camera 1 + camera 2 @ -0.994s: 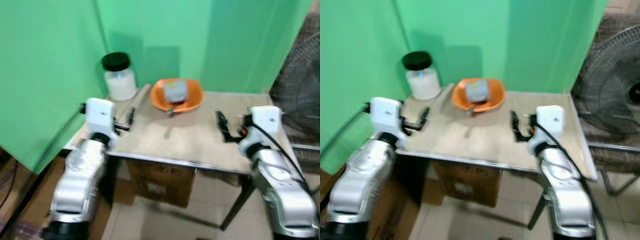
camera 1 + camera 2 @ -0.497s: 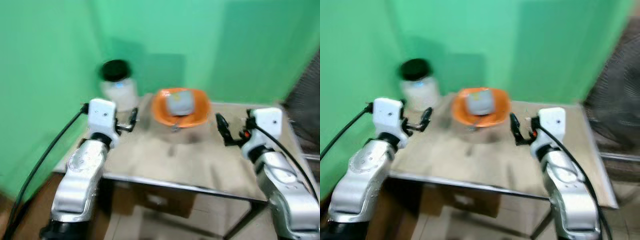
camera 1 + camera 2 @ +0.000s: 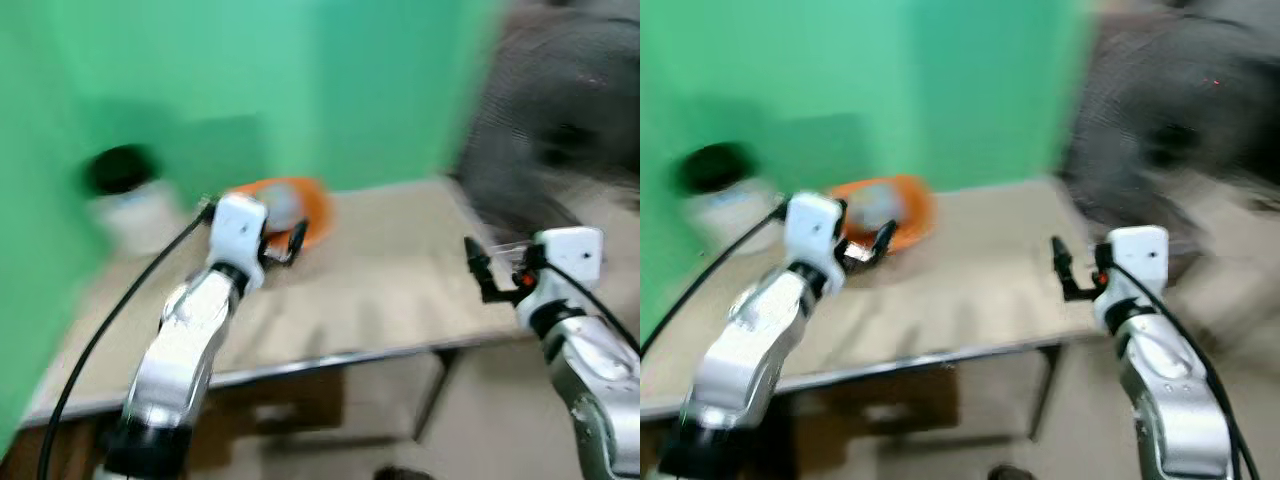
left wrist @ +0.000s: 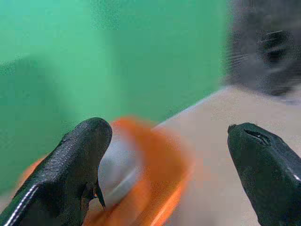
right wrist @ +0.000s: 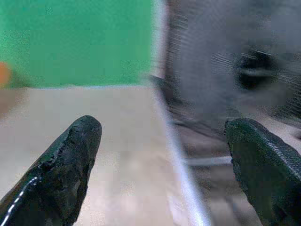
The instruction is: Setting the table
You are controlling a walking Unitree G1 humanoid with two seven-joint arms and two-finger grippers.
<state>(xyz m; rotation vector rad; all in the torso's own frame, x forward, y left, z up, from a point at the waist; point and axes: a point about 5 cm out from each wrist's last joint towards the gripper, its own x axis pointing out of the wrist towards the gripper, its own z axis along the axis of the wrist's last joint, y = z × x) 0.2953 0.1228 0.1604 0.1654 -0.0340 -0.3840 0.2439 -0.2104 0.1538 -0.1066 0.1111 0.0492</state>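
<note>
Surface [image 3: 400, 270]: beige top, standing against a green backdrop [image 3: 300, 80]; frames blurring.
Orange bowl [image 3: 310, 215]: sitting toward the back of the surface, holding a grey item [image 4: 117, 165].
Jar [image 3: 125, 200]: black-lidded, resting at the robot's left of the bowl.
Left gripper [image 4: 169, 155]: hovering just before the bowl, fingers spread, grasping nothing.
Right gripper [image 5: 164, 160]: hanging over the surface's right edge, released, facing a fan [image 5: 244, 70].

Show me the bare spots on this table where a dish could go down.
The widest bare patch on the table lies between the orange bowl and the right tool, running to the front edge. The far left is crowded: the black-lidded jar, the bowl, and the open left tool right beside the bowl.
</note>
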